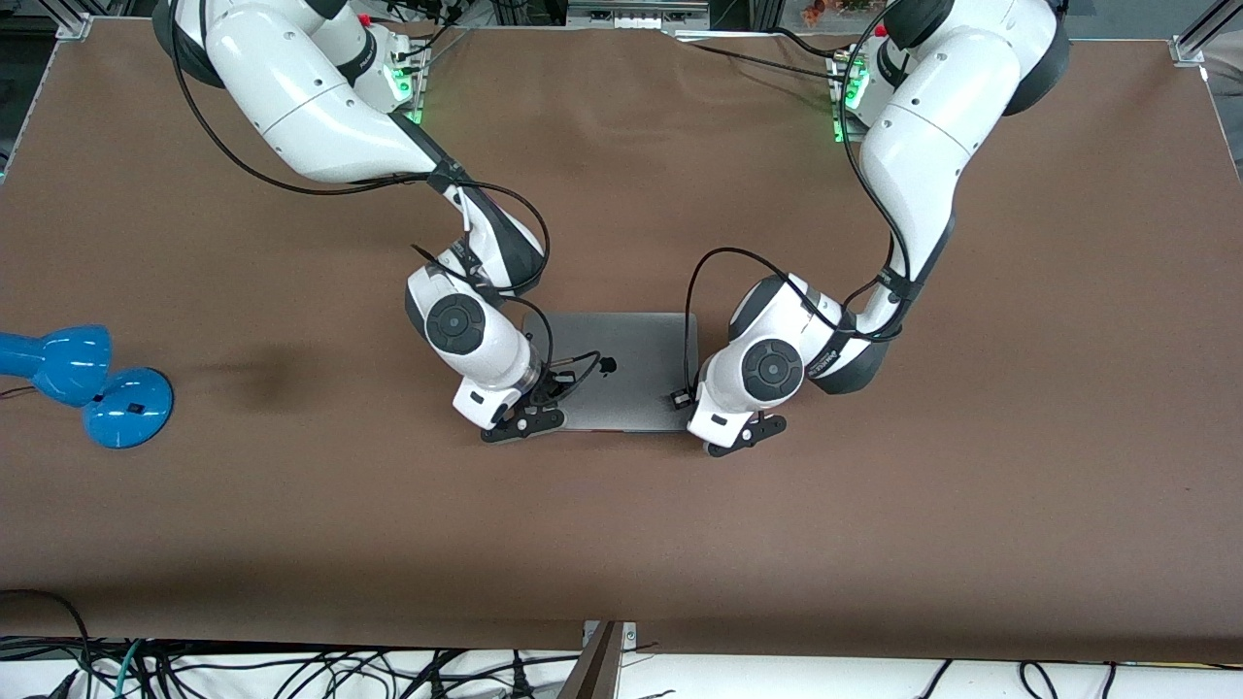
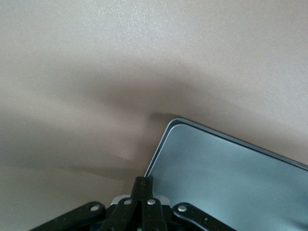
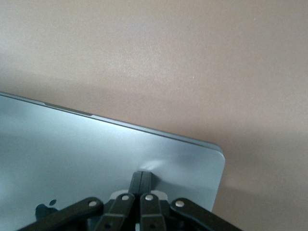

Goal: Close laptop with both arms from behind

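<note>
The silver-grey laptop [image 1: 631,374] lies in the middle of the brown table with its lid down and the dark apple logo [image 1: 609,365] facing up. My right gripper [image 1: 521,424] is shut, over the lid's corner nearest the front camera at the right arm's end. Its fingertips [image 3: 143,180] touch the lid [image 3: 96,159] in the right wrist view. My left gripper [image 1: 746,434] is shut at the matching corner toward the left arm's end. Its fingertips [image 2: 144,185] sit at the lid's edge [image 2: 216,163]. The keyboard and screen are hidden.
A blue desk lamp [image 1: 87,383] lies on the table [image 1: 291,544] toward the right arm's end. Loose cables [image 1: 243,670] hang below the table edge nearest the front camera. Both arm bases stand at the edge farthest from that camera.
</note>
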Robot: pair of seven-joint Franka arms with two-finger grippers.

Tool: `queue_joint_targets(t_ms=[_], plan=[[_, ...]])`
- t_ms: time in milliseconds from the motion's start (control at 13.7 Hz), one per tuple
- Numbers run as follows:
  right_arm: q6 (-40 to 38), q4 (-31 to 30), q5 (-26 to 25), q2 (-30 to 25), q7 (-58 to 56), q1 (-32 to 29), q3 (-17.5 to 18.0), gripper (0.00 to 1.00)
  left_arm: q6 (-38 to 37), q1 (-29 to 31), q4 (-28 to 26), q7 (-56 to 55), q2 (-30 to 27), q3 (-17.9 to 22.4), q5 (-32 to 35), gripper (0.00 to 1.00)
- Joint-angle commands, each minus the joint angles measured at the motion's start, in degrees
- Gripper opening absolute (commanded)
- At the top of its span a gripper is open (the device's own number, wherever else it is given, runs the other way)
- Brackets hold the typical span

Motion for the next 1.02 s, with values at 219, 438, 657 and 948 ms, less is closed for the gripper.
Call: queue_joint_targets(t_ms=[219,438,657,948], plan=[[1.92,0.09,-2.21,1.1,-0.72,0.23,-0.09,0.0,1.23,-1.73,2.49,-1.11,2.25,1.55,2.35,0.0],[1.92,0.35,-1.77,1.1,-1.07,0.14,0.0,0.0,1.23,-1.73,2.4,-1.11,2.25,1.55,2.35,0.0],[1.57,0.36,-1.42,0.93,-0.89,0.14,0.0,0.0,0.8,-1.47,2.4,-0.93,1.47,1.55,2.44,0.0],[-4.03,1.85,6.37,-0.47,-0.28,0.23,0.18,0.02,-3.06,-0.94,1.53,-0.4,-2.92,1.46,2.79,0.12]])
